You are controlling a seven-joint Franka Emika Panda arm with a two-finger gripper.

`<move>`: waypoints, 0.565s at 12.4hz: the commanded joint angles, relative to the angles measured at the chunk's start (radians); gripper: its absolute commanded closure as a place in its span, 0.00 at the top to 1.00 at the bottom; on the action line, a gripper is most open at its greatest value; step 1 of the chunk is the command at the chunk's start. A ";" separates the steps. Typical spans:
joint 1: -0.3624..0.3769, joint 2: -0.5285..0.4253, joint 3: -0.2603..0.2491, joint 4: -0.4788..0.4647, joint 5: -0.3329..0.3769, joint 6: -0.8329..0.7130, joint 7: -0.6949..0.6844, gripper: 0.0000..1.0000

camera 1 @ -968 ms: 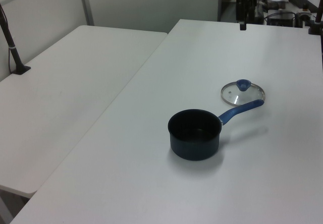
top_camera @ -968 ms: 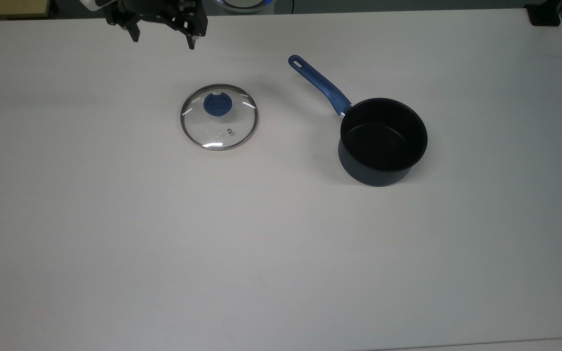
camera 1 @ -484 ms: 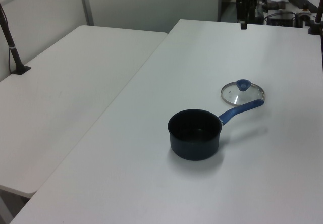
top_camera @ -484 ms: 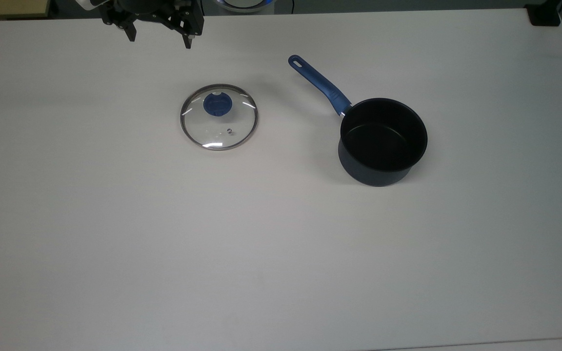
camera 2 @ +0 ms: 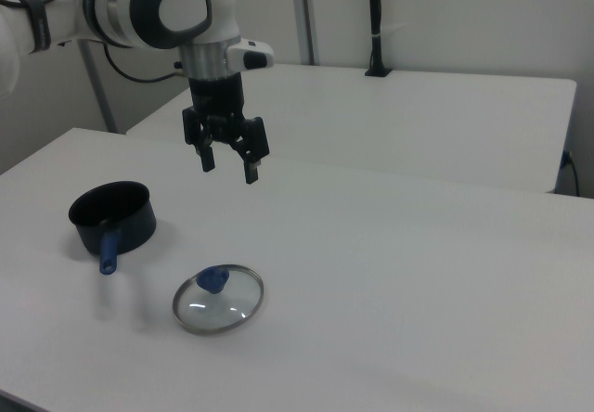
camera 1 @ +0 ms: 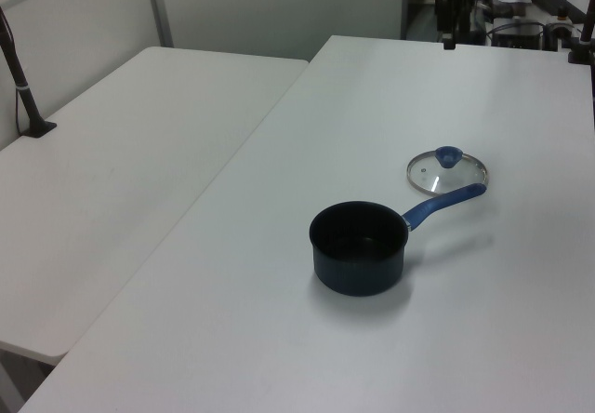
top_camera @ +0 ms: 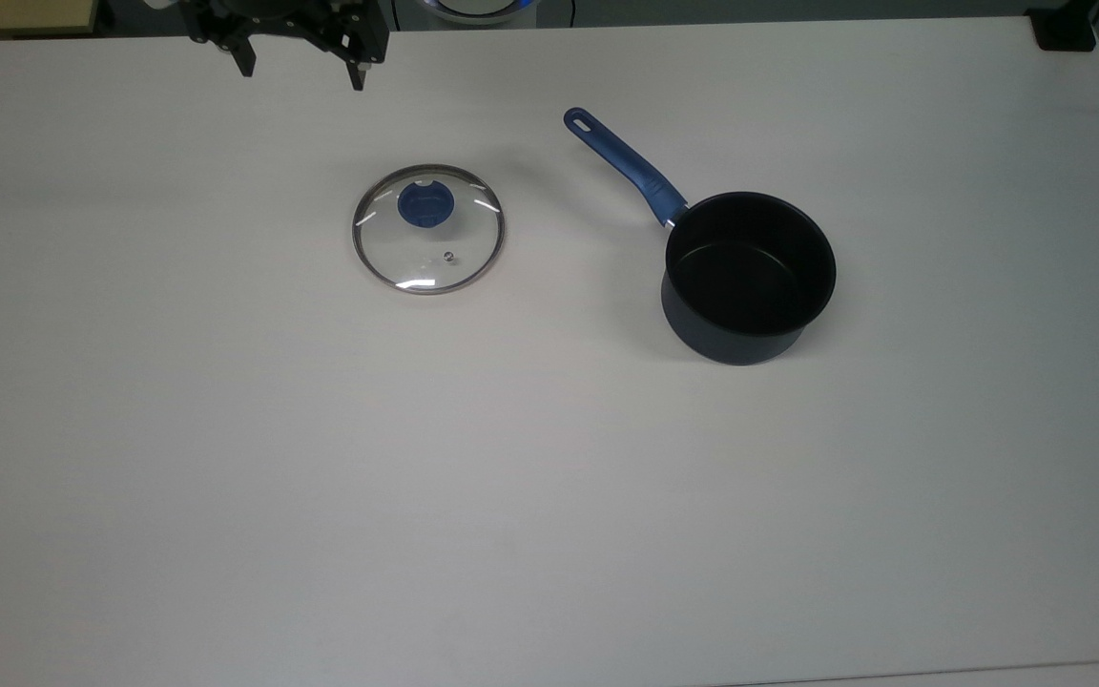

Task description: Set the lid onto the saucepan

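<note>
1. Currently my gripper (camera 2: 227, 166) hangs in the air above the white table (top_camera: 549, 477), its two fingers spread apart and holding nothing; in the top view it sits at the upper left edge (top_camera: 300, 69).
2. Lid (top_camera: 428, 229): it lies flat on the table, knob up, well apart from my gripper. In the right view it rests below and in front of my fingers (camera 2: 219, 298).
3. Saucepan (top_camera: 748, 277): it stands upright and uncovered, to the top view's right of the lid, not touching it.
4. Handle (top_camera: 624, 164): it points toward the top view's upper left, its end near the lid's side.
5. Left view: the lid (camera 1: 447, 170) lies just behind the saucepan (camera 1: 359, 246) handle.
</note>
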 commanded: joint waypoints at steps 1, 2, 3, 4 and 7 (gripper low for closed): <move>0.004 -0.002 -0.008 0.009 0.018 -0.012 -0.024 1.00; 0.010 0.004 -0.005 0.009 0.017 -0.009 -0.021 1.00; 0.013 0.009 0.000 0.009 0.015 -0.007 -0.018 1.00; 0.014 0.015 0.001 0.009 0.018 -0.004 -0.016 1.00; 0.067 0.044 0.007 0.009 0.015 0.022 -0.007 1.00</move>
